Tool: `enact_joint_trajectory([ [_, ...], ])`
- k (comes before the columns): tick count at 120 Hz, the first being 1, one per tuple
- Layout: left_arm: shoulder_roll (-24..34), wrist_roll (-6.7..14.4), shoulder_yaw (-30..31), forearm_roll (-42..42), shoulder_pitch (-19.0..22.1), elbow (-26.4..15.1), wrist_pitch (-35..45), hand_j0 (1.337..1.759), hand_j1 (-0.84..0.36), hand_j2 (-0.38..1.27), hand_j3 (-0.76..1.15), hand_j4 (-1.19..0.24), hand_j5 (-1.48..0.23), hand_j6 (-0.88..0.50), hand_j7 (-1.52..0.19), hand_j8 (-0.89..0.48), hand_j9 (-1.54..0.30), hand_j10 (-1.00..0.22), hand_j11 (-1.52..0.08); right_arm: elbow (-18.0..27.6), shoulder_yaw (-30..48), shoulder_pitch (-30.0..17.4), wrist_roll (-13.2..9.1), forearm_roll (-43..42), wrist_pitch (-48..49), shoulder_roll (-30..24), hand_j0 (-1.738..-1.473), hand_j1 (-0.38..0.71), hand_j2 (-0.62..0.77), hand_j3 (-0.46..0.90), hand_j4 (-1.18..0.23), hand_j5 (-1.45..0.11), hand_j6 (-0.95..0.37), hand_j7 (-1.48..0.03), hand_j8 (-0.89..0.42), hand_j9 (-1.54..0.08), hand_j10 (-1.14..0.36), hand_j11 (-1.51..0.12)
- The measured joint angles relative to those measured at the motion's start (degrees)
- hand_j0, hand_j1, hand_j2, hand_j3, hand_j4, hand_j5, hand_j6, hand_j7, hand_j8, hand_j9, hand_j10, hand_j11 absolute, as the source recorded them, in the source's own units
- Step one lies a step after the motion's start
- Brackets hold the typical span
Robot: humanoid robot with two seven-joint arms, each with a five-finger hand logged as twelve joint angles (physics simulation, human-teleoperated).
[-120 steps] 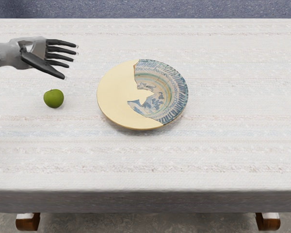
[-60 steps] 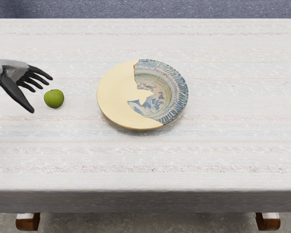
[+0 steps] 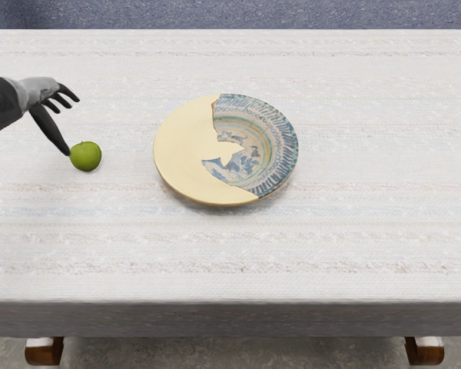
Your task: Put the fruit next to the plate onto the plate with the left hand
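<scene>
A small green fruit [image 3: 85, 155] lies on the table to the left of the plate [image 3: 186, 154], apart from it. The plate is round, half plain yellow and half blue-patterned. My left hand [image 3: 55, 111] comes in from the left edge and hovers just up and left of the fruit. Its fingers are spread and hold nothing; the thumb [image 3: 52, 131] points down with its tip almost at the fruit's left side. The right arm does not show.
The table [image 3: 353, 231] is covered with a pale cloth and runs across the whole view. Its front edge lies near the bottom, with two wooden feet [image 3: 44, 350] showing below.
The left hand has pulled back from above the fruit toward the left edge, turned its wrist, and brought the thumb down beside the fruit. The fruit and plate have not moved.
</scene>
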Motion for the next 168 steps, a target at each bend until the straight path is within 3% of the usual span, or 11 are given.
enact_joint_trajectory([
  [31, -9.13, 0.15, 12.89, -1.76, -3.01, 0.55, 12.09, 1.658, 0.05, 0.05, 0.00, -0.26, -0.33, -0.26, -0.33, -0.26, -0.33, -0.26, -0.33, 0.00, 0.00, 0.07, 0.00, -0.01, 0.01, 0.00, -1.658, -0.31, -0.01, 0.00, -0.03, -0.05, -0.04, -0.05, -0.03, -0.05, -0.03, -0.05],
  [46, -15.74, 0.15, 22.52, -5.92, -7.85, 0.82, 20.18, 1.658, 0.05, 0.05, 0.00, -0.26, -0.33, -0.26, -0.33, -0.26, -0.33, -0.26, -0.33, 0.00, 0.00, 0.08, 0.00, 0.00, 0.01, 0.00, -1.658, -0.31, -0.01, 0.00, -0.03, -0.05, -0.03, -0.05, -0.03, -0.05, -0.03, -0.05],
  [63, -16.40, 0.16, 29.00, -10.17, -8.29, 1.07, 25.64, 1.658, 0.05, 0.05, 0.00, -0.25, -0.33, -0.26, -0.33, -0.26, -0.33, -0.25, -0.33, 0.00, 0.00, 0.12, 0.00, 0.00, 0.01, 0.00, -1.658, -0.31, -0.01, 0.00, -0.03, -0.05, -0.04, -0.05, -0.03, -0.05, -0.03, -0.05],
  [102, -20.69, 0.16, 31.12, -18.33, -8.59, 1.21, 30.24, 1.658, 0.05, 0.05, 0.00, -0.25, -0.32, -0.25, -0.32, -0.25, -0.32, -0.25, -0.32, 0.00, 0.00, 0.17, 0.00, 0.01, 0.02, 0.00, -1.658, -0.31, -0.01, 0.00, -0.04, -0.05, -0.04, -0.05, -0.03, -0.05, -0.03, -0.05],
  [134, -23.47, 0.16, 31.38, -20.26, -5.62, 6.65, 30.87, 1.658, 0.05, 0.05, 0.00, -0.25, -0.32, -0.25, -0.32, -0.25, -0.32, -0.25, -0.32, 0.00, 0.00, 0.22, 0.00, 0.00, 0.04, 0.00, -1.658, -0.31, -0.01, 0.00, -0.03, -0.05, -0.04, -0.05, -0.03, -0.05, -0.03, -0.05],
  [168, -24.99, 0.16, 31.25, -20.05, -4.43, 9.75, 30.94, 1.658, 0.05, 0.05, 0.00, -0.25, -0.32, -0.25, -0.32, -0.25, -0.32, -0.25, -0.32, 0.00, 0.00, 0.25, 0.00, -0.01, 0.05, 0.00, -1.658, -0.31, -0.01, 0.00, -0.04, -0.05, -0.04, -0.05, -0.04, -0.05, -0.03, -0.05],
])
